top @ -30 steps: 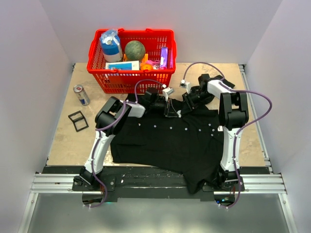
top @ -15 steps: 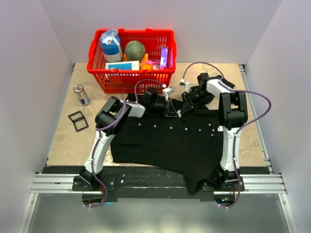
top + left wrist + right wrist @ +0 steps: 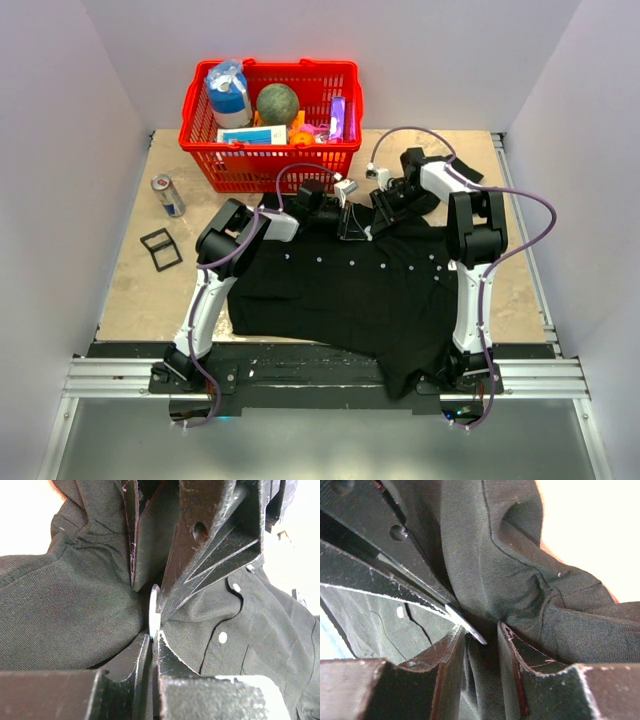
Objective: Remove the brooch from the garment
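**Garment** (image 3: 350, 290): black, short-sleeved. It was spread flat on the table (image 3: 135, 290), with the collar end turned to the right. Small white buttons (image 3: 222, 637) were noted along the front.

**Brooch** (image 3: 154, 607): a silvery disc, seen edge-on. It was located at the bunched front fabric, where the fingertips of the two arms met.

**Left gripper** (image 3: 153, 639): the jaws were drawn almost together, and the brooch's edge was pinched between them.

**Right gripper** (image 3: 481, 632): the jaws were set narrowly apart. A fold of cloth and the free edge of the brooch were seen in the gap. Whether either finger pressed on the disc could not be told.

**Drink can** (image 3: 168, 195): it was stood upright on the table, left of the basket and well apart from the garment.
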You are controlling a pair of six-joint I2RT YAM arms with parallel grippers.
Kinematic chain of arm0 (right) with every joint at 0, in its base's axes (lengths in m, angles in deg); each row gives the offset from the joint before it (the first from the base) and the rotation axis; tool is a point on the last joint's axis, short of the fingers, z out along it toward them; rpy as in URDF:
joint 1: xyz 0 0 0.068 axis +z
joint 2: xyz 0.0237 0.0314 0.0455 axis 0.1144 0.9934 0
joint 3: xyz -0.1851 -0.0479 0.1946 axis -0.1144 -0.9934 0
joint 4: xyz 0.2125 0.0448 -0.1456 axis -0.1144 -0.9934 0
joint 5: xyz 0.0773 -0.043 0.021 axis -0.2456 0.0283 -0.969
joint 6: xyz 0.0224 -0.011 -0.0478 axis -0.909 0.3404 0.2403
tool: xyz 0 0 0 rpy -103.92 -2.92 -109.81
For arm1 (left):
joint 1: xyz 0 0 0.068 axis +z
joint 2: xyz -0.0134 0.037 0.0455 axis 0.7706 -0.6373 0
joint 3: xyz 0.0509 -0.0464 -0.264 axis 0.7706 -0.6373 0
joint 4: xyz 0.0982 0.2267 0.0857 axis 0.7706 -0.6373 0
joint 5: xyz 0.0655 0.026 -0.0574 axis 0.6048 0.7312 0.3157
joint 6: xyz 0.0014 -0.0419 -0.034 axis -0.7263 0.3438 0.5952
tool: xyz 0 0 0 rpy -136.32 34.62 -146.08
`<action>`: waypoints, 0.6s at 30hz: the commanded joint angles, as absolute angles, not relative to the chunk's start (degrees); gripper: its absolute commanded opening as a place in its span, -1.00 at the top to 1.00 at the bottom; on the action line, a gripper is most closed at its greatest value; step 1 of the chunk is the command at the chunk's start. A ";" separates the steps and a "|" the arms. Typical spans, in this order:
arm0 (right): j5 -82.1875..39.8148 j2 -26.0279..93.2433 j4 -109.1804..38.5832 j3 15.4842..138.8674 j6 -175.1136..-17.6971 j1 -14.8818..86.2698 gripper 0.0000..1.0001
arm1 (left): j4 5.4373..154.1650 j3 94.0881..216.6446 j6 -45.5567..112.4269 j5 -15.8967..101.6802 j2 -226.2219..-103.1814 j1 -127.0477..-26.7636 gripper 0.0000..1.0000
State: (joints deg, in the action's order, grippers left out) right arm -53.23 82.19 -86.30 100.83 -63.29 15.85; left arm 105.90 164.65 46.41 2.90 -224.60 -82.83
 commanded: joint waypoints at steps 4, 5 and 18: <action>-37.45 82.96 -76.63 100.25 -66.65 17.03 0.32 | 105.65 165.64 46.38 3.87 -226.49 -82.14 1.00; -36.23 82.70 -76.54 99.72 -66.83 17.20 0.32 | 105.82 165.64 46.55 3.95 -226.49 -82.22 1.00; -30.25 80.76 -74.52 96.82 -70.51 19.66 0.36 | 106.88 166.16 48.05 4.04 -227.20 -82.13 1.00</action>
